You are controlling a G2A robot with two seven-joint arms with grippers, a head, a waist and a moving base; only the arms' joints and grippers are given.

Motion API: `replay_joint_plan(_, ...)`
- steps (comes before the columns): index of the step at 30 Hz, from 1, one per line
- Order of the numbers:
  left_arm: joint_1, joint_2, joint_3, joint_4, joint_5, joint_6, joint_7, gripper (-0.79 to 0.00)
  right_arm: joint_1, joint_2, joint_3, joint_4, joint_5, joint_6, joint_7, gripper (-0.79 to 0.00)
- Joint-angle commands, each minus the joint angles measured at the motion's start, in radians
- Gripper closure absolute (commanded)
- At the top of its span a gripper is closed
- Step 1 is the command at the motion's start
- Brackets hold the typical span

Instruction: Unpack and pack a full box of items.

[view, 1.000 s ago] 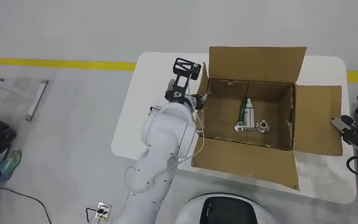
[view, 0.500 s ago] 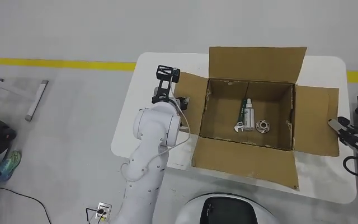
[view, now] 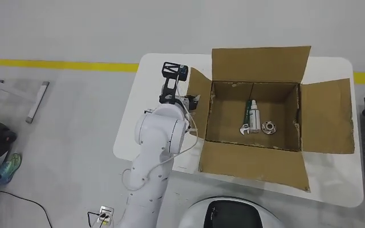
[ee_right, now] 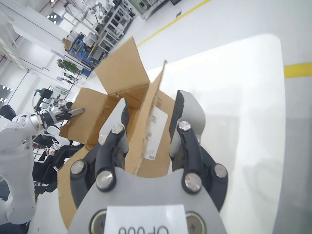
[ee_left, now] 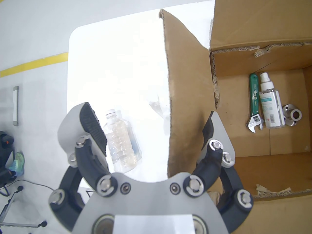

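Top view shows me the left flap (view: 198,94) of the box (view: 225,122) tipping back up after folding outward, my left hand (ee_left: 151,116) spread open at that flap, so wrench (view: 246,114), spray bottle (view: 254,118) and flange (view: 267,127) stay inside.

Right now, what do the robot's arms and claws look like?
The left arm is glossy white and rounded, with a thin white cable looping along it. The left claw and right claw have silver plates, black links, grey fingers, black pads, white labels.
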Motion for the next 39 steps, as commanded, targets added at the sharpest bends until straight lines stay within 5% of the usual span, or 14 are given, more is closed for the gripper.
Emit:
replay_joint_plan(1,0.003,0.001,-0.009,-0.019,-0.005,-0.003,0.003,-0.785,-0.004,0.0,0.037,-0.069,0.016,0.008,0.007,-0.785)
replay_joint_plan(6,0.012,0.003,-0.037,-0.06,-0.017,-0.013,0.014,-0.785,-0.016,0.004,0.02,-0.226,0.01,0.018,0.078,-0.785)
replay_joint_plan(12,0.014,0.009,-0.073,-0.063,-0.011,-0.045,0.003,-0.785,0.038,0.018,-0.186,-0.291,-0.223,0.156,0.1,-0.785)
replay_joint_plan(24,0.014,0.009,-0.073,-0.063,-0.011,-0.045,0.003,-0.785,0.295,0.034,-0.639,-0.129,-0.74,0.292,0.119,-0.785)
replay_joint_plan(39,0.014,0.009,-0.073,-0.063,-0.011,-0.045,0.003,-0.785,0.307,0.034,-0.653,-0.12,-0.787,0.298,0.103,-0.785)
